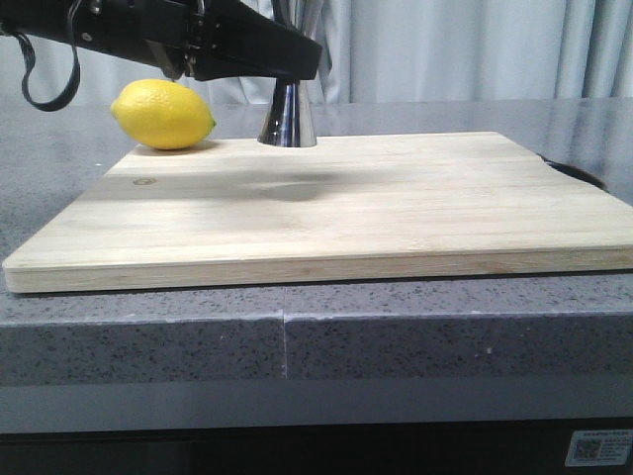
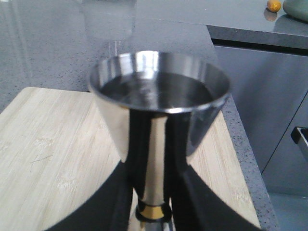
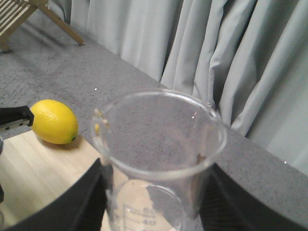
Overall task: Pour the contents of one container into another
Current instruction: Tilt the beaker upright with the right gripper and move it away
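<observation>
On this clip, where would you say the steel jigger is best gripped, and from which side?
At the narrow waist by the gold band, coming in level from the side: the jigger stands upright and flares above and below, so it cannot slip. The left gripper holds it there.

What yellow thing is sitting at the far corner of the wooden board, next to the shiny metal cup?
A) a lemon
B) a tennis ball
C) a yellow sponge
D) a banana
A: a whole lemon, oval with a pointed tip, lies at the back left of the cutting board, a little to the left of the steel jigger; the right wrist view shows it too.
</observation>
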`<state>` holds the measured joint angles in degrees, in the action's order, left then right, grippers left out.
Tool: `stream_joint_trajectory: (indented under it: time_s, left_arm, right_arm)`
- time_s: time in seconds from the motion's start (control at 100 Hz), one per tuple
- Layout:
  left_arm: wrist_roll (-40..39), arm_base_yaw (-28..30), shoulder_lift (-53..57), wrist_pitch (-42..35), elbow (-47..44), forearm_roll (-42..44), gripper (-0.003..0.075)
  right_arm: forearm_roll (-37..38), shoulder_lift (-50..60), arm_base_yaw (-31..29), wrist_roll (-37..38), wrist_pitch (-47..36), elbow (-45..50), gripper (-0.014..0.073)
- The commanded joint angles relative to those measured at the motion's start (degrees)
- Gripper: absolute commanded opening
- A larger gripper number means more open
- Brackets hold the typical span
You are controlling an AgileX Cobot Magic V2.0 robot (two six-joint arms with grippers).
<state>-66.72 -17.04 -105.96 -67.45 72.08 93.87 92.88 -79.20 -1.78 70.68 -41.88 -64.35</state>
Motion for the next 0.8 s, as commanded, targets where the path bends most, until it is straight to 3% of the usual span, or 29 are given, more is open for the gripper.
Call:
stream_joint_trajectory:
  time_s: [0.0,0.32,0.79]
  left_arm:
    - [-0.18,-0.31,3.22,-10.47,1.6,-3.84,0.0113]
    - [-0.04,-0.31,3.22,-10.47,1.6,-3.84,0.0113]
    - [-0.04,-0.31,3.22,-10.47,1.6,-3.84,0.0113]
  right_arm:
    - [-1.86,2.2,-2.0,0.32,-1.13,0.79,0.0163]
    - [-7.49,0.15,-3.91,-9.36,-1.81,9.14,0.0163]
    - [-25.91,-10.6,-3.91,-27.68,-8.3,11.18,0.0163]
